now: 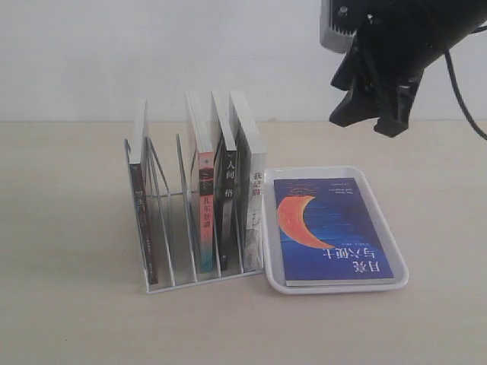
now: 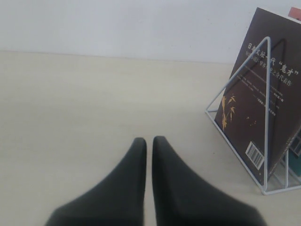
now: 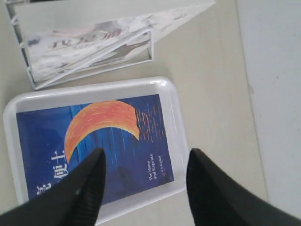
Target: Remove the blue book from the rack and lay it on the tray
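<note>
The blue book [image 1: 332, 230] with its orange crescent moon lies flat, cover up, inside the white tray [image 1: 272, 228] just right of the rack [image 1: 169, 228]. The right wrist view shows the same blue book [image 3: 108, 136] in the tray [image 3: 171, 108] below my right gripper [image 3: 146, 162], which is open and empty. In the exterior view that right gripper [image 1: 374, 115] hangs high above the tray's far end. My left gripper [image 2: 149, 141] is shut with nothing in it, low over bare tabletop beside the rack's [image 2: 266, 117] end.
Several other books stand upright in the rack: a red-and-teal-spined book [image 1: 205, 217], black-spined ones [image 1: 228, 205], and a dark brown-covered book [image 2: 268, 94] at the end slot. A white wall rises behind the beige table [image 1: 68, 228].
</note>
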Available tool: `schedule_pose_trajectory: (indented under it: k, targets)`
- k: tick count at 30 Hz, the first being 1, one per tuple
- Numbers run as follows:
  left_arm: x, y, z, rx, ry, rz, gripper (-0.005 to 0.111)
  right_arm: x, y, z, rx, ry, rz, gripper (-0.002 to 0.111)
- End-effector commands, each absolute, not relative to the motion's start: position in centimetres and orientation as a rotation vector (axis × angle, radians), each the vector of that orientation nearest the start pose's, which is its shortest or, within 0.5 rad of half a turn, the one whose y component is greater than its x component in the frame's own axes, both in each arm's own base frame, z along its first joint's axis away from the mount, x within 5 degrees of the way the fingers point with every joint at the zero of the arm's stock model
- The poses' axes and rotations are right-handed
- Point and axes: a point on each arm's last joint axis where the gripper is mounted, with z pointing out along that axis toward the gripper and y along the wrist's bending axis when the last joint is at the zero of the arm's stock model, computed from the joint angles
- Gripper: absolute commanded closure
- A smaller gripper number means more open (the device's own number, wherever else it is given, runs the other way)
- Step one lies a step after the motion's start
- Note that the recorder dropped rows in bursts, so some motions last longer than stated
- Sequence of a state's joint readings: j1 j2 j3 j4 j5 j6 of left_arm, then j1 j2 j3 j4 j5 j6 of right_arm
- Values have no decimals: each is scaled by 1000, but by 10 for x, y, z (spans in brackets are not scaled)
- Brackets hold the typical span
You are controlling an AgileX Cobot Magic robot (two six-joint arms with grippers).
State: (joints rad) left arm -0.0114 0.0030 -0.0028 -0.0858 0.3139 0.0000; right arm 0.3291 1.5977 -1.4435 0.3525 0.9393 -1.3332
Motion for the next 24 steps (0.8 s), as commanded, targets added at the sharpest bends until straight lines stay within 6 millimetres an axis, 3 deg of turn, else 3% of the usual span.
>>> schedule_pose_trajectory:
  k: [1, 2, 5, 11, 24]
  targets:
    - [54, -3, 185, -54, 1790, -94, 102, 304, 131, 359, -1511, 1920, 106, 71]
    - [54, -3, 185, -54, 1790, -94, 102, 300, 130, 365, -1369, 2016, 167, 86]
    - [54, -3, 185, -54, 1790, -94, 102, 294, 128, 373, -1172, 2120, 245, 108]
    - [54, -3, 185, -54, 1790, -94, 102, 288, 127, 376, -906, 2285, 376, 108]
    - [54, -3, 185, -54, 1790, -94, 102, 291, 127, 377, -820, 2291, 394, 108]
